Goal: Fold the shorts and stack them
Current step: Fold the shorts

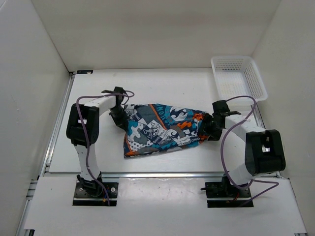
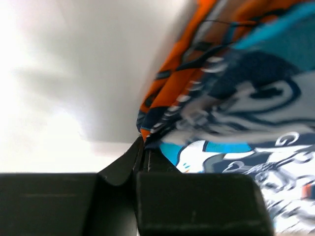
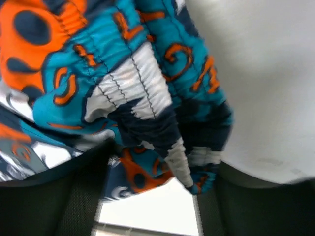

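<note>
The shorts point(image 1: 162, 129), a patchwork print in teal, orange, navy and white, lie spread across the middle of the table, partly bunched. My left gripper point(image 1: 120, 115) is at their left end. In the left wrist view its jaws point(image 2: 142, 147) are closed together, pinching an orange and navy edge of the shorts point(image 2: 231, 83). My right gripper point(image 1: 207, 129) is at their right end. In the right wrist view its fingers point(image 3: 88, 187) stand wide apart, and a gathered fold of the shorts point(image 3: 133, 93) hangs between them without being pinched.
A white mesh basket point(image 1: 238, 78) stands at the back right of the table. White walls enclose the table on three sides. A metal rail runs along the near edge by the arm bases.
</note>
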You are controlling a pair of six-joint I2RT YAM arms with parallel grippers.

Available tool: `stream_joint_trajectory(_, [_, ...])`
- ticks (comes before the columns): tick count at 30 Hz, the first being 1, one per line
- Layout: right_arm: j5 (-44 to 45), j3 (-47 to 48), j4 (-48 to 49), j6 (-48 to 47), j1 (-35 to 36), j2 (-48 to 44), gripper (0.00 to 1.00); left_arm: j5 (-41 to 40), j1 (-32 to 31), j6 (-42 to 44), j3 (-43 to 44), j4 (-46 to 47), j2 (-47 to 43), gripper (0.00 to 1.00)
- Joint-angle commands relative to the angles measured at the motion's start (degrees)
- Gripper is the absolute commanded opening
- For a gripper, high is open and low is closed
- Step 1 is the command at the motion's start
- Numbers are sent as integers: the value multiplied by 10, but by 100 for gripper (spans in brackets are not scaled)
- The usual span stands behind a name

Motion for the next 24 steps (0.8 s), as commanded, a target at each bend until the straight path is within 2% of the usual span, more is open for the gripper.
stream_joint_trajectory(1, [-4, -7, -22, 4, 17, -42, 74, -97, 32, 27, 81, 3, 24, 10])
stream_joint_trajectory(2, [11, -7, -33, 4, 17, -62, 79, -108, 32, 37, 123, -22, 30, 11])
stream_joint_trajectory(4, [45, 6, -48, -10, 10, -86, 87, -126, 46, 52, 155, -43, 35, 24])
stream_joint_trajectory(5, [46, 6, -55, -10, 0, -93, 88, -126, 47, 65, 173, -48, 35, 37])
stream_joint_trajectory(6, [46, 6, -55, -17, -6, -99, 88, -126, 47, 70, 179, -54, 29, 73])
stream_joint_trajectory(7, [40, 6, -55, -17, -13, -104, 88, -126, 47, 70, 179, -54, 24, 87])
stream_joint_trajectory(8, [33, 1, -46, -17, -18, -104, 86, -126, 52, 75, 179, -60, 16, 92])
stream_joint_trajectory(13, [-75, -30, 32, 18, -18, -72, 79, -103, 45, 75, 166, -60, -33, 93])
stream_joint_trajectory(19, [-70, -70, 110, 46, -13, -29, 74, -84, 27, 87, 166, -44, -34, 85])
stream_joint_trajectory(22, [-70, -89, 153, 70, -13, -15, 66, -71, 22, 87, 166, -37, -29, 82])
stream_joint_trajectory(24, [-54, -94, 168, 77, -6, 0, 55, -66, 22, 87, 161, -37, -29, 82])
